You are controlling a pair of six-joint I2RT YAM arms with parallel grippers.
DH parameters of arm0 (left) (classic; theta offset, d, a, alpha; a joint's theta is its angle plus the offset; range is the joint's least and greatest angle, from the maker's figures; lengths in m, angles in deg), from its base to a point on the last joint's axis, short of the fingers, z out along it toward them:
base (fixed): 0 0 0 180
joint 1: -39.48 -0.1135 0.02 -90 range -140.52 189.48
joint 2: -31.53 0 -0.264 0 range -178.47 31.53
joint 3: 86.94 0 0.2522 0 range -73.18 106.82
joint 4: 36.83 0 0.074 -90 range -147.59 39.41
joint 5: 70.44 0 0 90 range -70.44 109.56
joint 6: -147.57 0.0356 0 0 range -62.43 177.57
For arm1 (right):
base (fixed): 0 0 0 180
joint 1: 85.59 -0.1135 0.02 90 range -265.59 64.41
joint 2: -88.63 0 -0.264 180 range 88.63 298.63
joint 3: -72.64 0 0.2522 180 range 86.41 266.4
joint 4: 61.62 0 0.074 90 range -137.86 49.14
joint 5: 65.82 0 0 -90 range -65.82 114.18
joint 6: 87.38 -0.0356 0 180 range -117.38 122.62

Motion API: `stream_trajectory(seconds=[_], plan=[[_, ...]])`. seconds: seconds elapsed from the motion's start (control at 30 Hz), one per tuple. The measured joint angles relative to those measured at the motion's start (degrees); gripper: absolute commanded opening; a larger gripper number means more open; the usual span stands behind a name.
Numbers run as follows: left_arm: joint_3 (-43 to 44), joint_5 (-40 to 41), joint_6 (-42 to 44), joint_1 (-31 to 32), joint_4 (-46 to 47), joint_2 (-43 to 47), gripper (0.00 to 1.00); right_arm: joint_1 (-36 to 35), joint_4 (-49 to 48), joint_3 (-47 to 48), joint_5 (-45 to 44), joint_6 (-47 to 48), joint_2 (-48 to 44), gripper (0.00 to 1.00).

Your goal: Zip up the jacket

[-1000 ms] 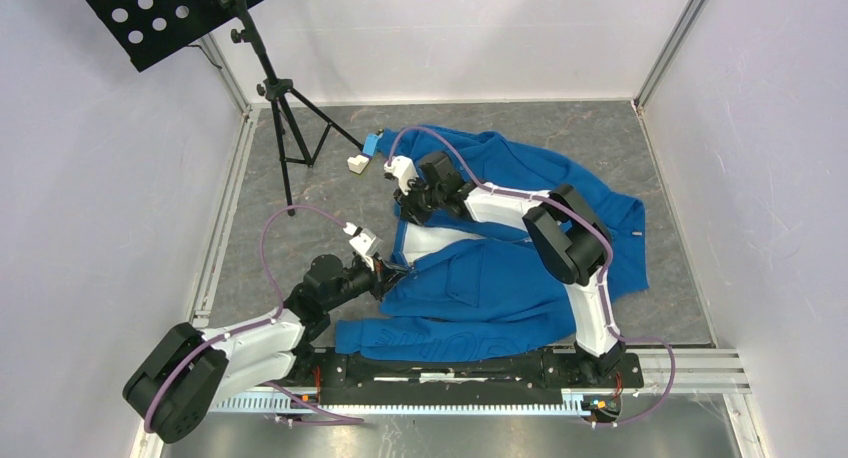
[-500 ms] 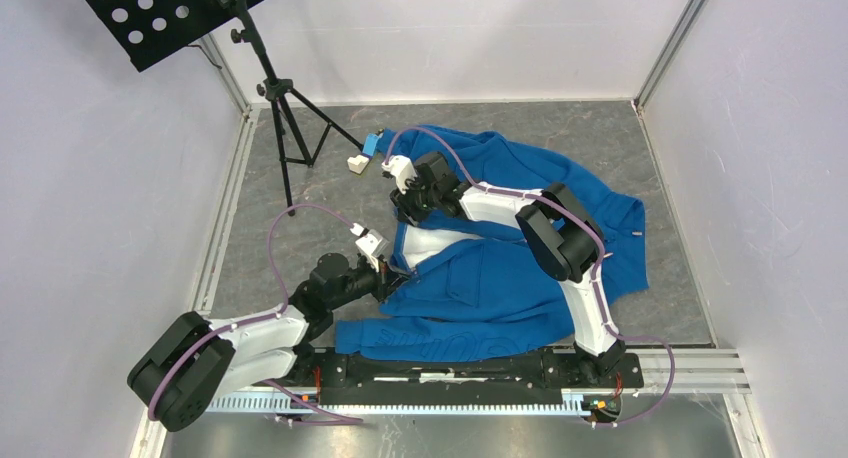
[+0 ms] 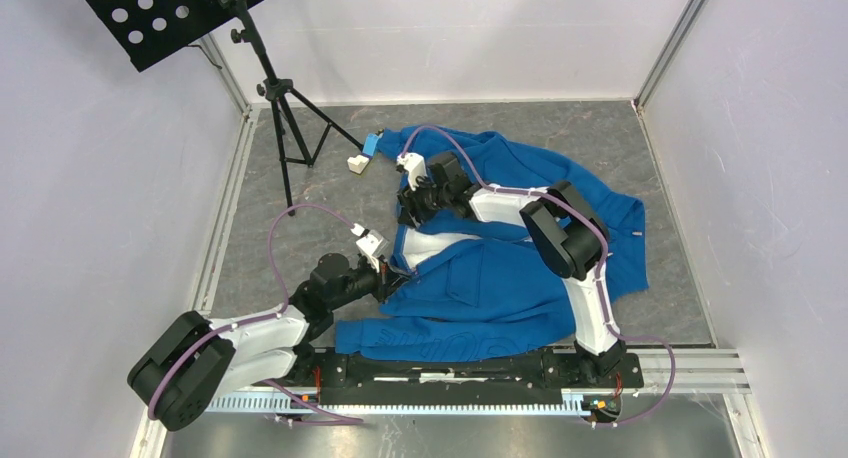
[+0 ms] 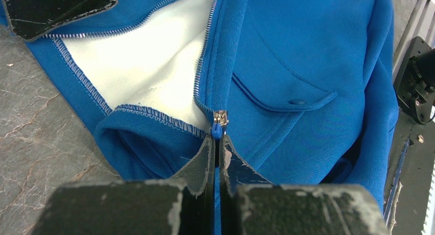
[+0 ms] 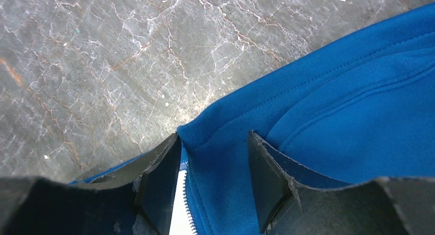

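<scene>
Soft blue fleece jacket [image 3: 500, 278], white-lined, on my veined grey table [image 5: 77, 65]. Left gripper [image 4: 216, 141] is pinching the small zipper pull [image 4: 219, 128]. Right gripper [image 5: 214, 142] gapes astride the jacket's front edge.

Count at this frame: jacket [image 3: 520, 268], 1; zipper slider [image 4: 220, 118], 1; flap pocket [image 4: 287, 94], 1 clearly seen. Pincers, 2: left pincer [image 3: 392, 275], right pincer [image 3: 410, 213]. Black music stand [image 3: 270, 78], 1. Small white-and-blue item [image 3: 360, 158] on tabletop [image 3: 600, 138], 1.
</scene>
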State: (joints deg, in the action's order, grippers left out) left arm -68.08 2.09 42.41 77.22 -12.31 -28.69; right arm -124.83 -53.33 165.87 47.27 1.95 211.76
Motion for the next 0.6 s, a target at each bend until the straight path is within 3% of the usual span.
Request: stream_trajectory(seconds=[0.33, 0.6], plan=[[0.00, 0.02, 0.02, 0.02, 0.00, 0.00, 0.02, 1.66, -5.53, -5.73, 3.93, -2.78, -2.19, 0.69], [0.00, 0.02, 0.02, 0.02, -0.02, 0.04, 0.02, 1.64, -6.99, -7.08, 4.00, -2.71, -2.78, 0.63]])
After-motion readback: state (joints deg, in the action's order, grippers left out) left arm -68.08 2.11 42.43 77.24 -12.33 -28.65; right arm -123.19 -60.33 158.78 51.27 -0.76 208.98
